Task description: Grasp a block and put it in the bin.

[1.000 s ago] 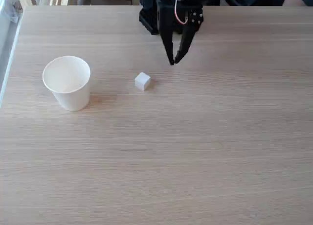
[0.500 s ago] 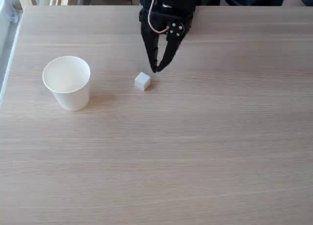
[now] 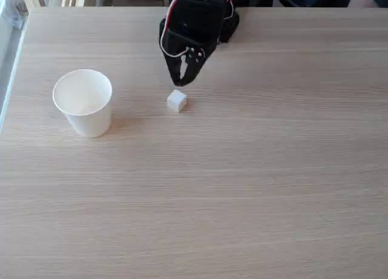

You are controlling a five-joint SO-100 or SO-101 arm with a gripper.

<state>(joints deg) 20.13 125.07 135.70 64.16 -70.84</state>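
A small white block (image 3: 176,100) lies on the light wooden table (image 3: 242,170), a bit left of centre. Just above it in the fixed view hangs my black gripper (image 3: 179,83), fingertips pointing down and close together with nothing between them, a short gap from the block's top. The bin, a white paper cup (image 3: 84,103), stands upright to the left of the block, its round mouth open and empty.
The table's left edge (image 3: 11,79) runs beside the cup. Chairs and dark furniture sit behind the far edge. Red and white wires loop over the arm's wrist (image 3: 194,24).
The gripper has swung left and nearer, from right of the block to just above it. Its fingers have stayed closed. Block and cup have not moved.
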